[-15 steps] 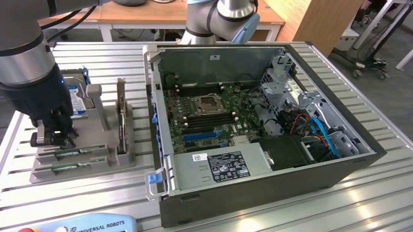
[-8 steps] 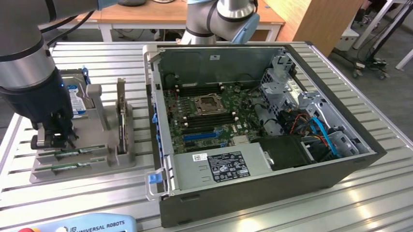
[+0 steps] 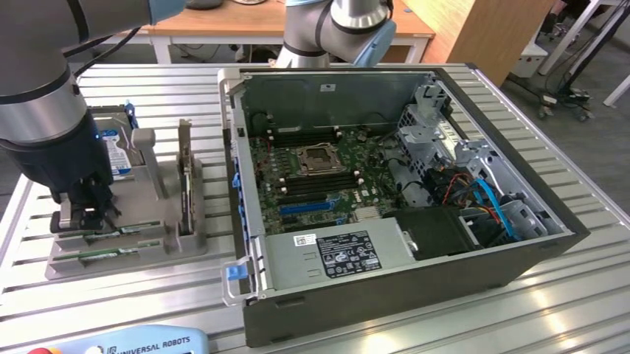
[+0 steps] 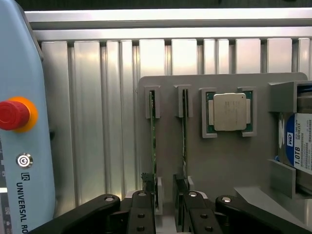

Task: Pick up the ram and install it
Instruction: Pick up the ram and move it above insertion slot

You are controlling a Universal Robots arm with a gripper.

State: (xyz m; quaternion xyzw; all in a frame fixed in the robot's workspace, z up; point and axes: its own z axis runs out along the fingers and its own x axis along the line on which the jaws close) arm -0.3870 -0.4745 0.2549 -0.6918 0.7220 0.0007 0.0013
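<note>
Wrist view: your gripper (image 4: 165,204) hangs with jaws parted and empty over one end of the grey holder (image 4: 224,161), where the ram (image 4: 153,136) stands edge-up in its slot beside a second stick (image 4: 184,141). Closing off-centre could clip that neighbour or bend the thin board against its slot.

ram (image 4: 153,131) hemmed by second stick (image 4: 184,131), processor (image 4: 229,112) near, bare table (image 4: 97,122) opposite

Bright even light, glare on table (image 3: 557,293)
</note>
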